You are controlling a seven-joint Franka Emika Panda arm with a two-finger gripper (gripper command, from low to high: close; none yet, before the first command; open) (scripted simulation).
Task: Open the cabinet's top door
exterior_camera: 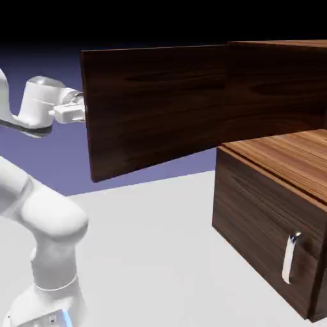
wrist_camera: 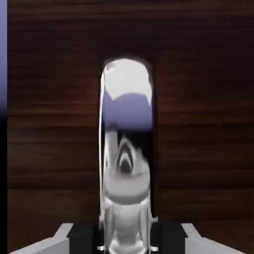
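The cabinet (exterior_camera: 268,211) is seen standing on the pale worktop (exterior_camera: 159,243) at the right of the exterior view. It is a boxy body of dark walnut grain, with lighter wood showing inside its upper opening.

The top door (exterior_camera: 159,105) is found swung wide open. It is hinged at the cabinet's upper front and stands out from the cabinet toward the left of the exterior view, so that its free edge lies well apart from the cabinet body. The panel is upright, and its back face is turned to the exterior camera.

The lower panel (exterior_camera: 255,223) is seen shut against the cabinet front. A short silver handle (exterior_camera: 290,257) is fixed upright near the lower right of that panel.

The gripper (exterior_camera: 82,110) is located at the free edge of the top door, on the side turned away from the exterior camera, and its fingers are hidden there by the panel. In the hand view, the long silver bar handle (wrist_camera: 126,149) is seen upright against the dark door wood, running down between the two grey fingertips (wrist_camera: 59,240). The gripper is judged to be clamped on this bar handle.

The white arm (exterior_camera: 45,223) is seen rising from the lower left, away from the cabinet.
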